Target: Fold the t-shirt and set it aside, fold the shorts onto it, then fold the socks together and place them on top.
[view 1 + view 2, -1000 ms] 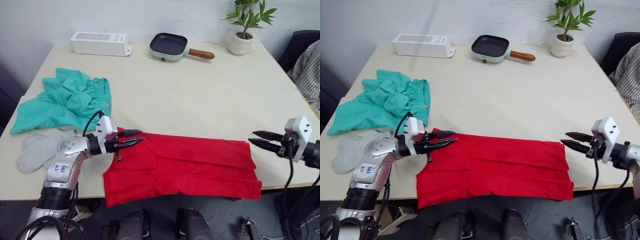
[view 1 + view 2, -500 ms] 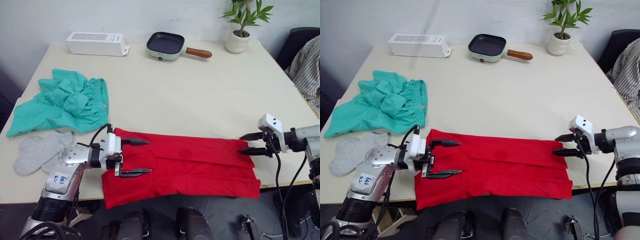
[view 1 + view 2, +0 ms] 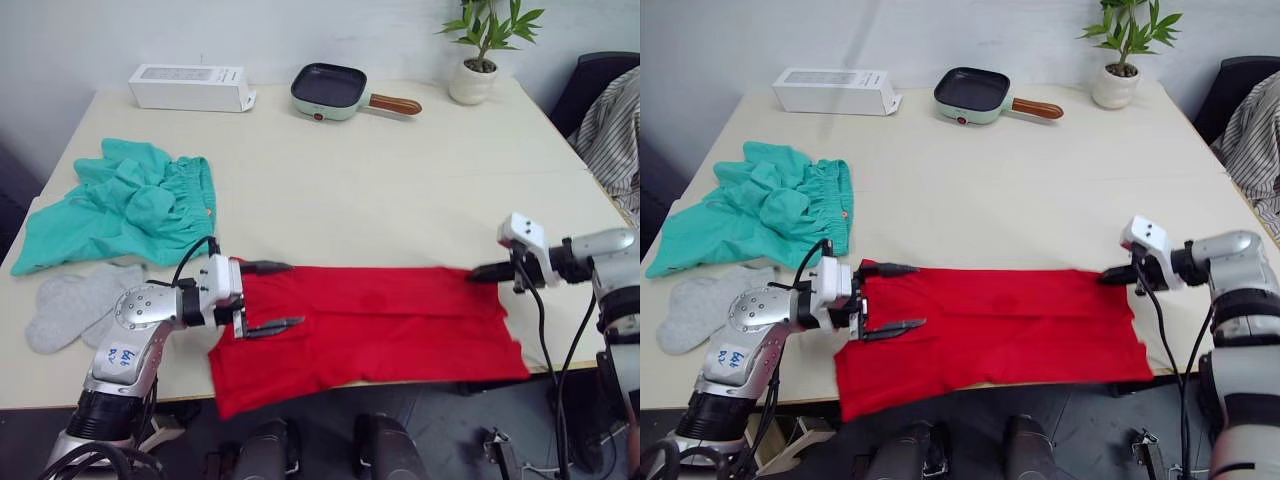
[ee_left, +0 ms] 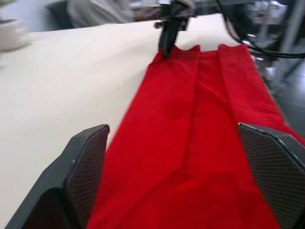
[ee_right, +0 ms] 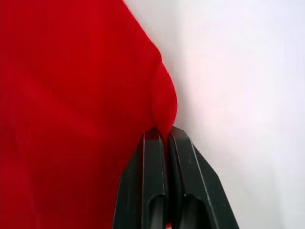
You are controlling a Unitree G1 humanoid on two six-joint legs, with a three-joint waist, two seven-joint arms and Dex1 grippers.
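The red t-shirt (image 3: 370,325) lies folded into a long band along the table's front edge, its near left corner hanging over. My left gripper (image 3: 272,297) is open over the band's left end, one finger at the far edge and one over the cloth. At the band's far right corner, my right gripper (image 3: 478,271) is shut on a pinch of the red cloth (image 5: 164,107). The teal-green shorts (image 3: 125,205) lie crumpled at the left of the table. In front of them rest the grey socks (image 3: 72,305), side by side.
A white box (image 3: 190,87), a small green pan with a wooden handle (image 3: 335,92) and a potted plant (image 3: 482,60) stand along the table's far edge. A striped cloth (image 3: 612,125) hangs beyond the right side. The tabletop (image 3: 380,190) stretches between them.
My left gripper has opened wide and settled over the t-shirt's left end. My right gripper moved in to the far right corner and closed on the cloth.
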